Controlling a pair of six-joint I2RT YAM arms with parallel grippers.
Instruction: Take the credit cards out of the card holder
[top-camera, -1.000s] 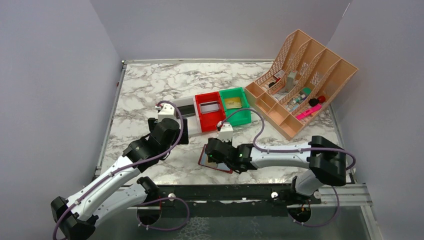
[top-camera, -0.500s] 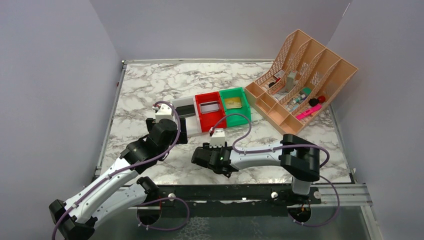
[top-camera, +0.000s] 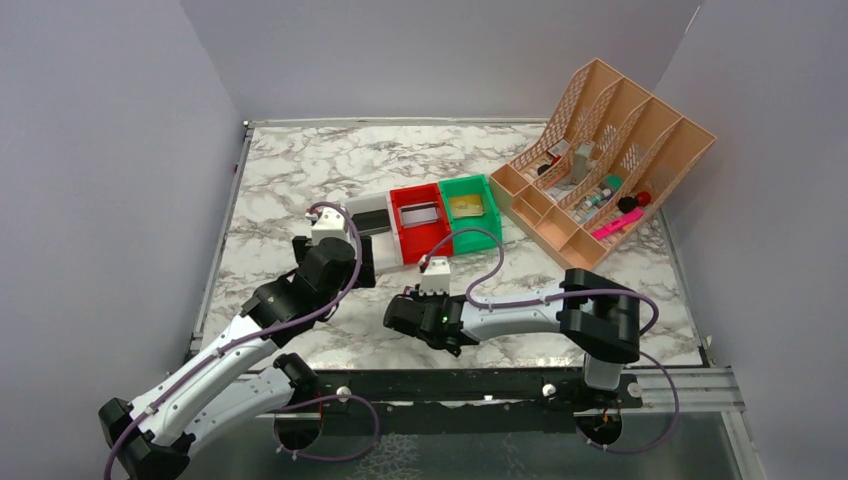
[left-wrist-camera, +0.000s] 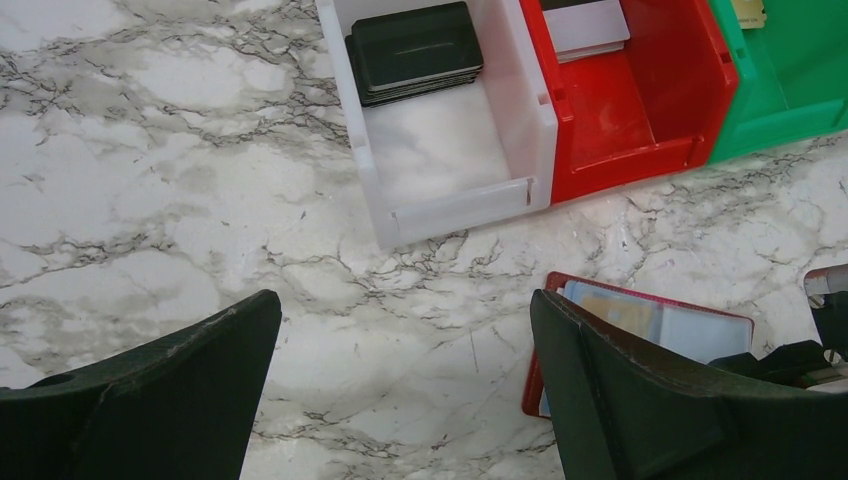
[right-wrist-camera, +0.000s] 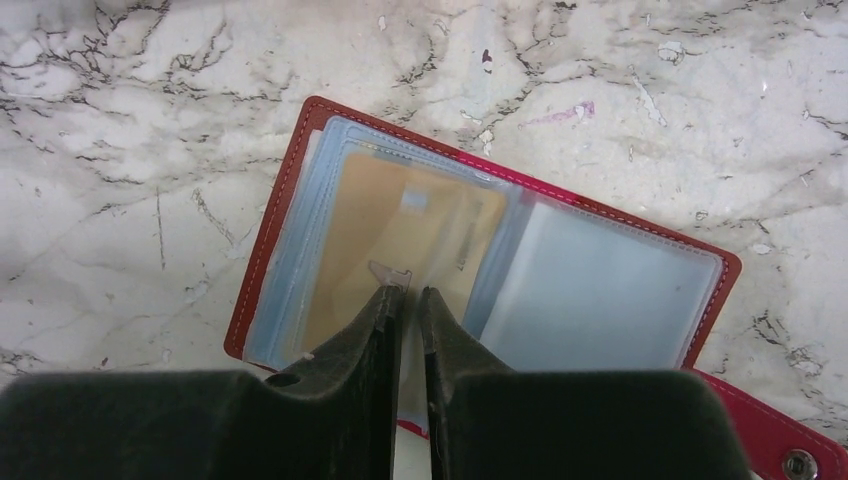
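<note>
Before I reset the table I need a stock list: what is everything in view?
Card holder: one, dark red, light-blue pockets, open on the table.
Pocketed card: one, gold, in the holder.
White bin: one, mid-table, holds black cards.
Red bin: one, beside it, holds a grey card.
Green bin: one, next along, holds a gold card.
Rack: one, peach, far right, small items inside.
Table: one, marbled.
Left hand: open, above the table near the white bin.
Right hand: fingers almost together, at the pocketed card.
</note>
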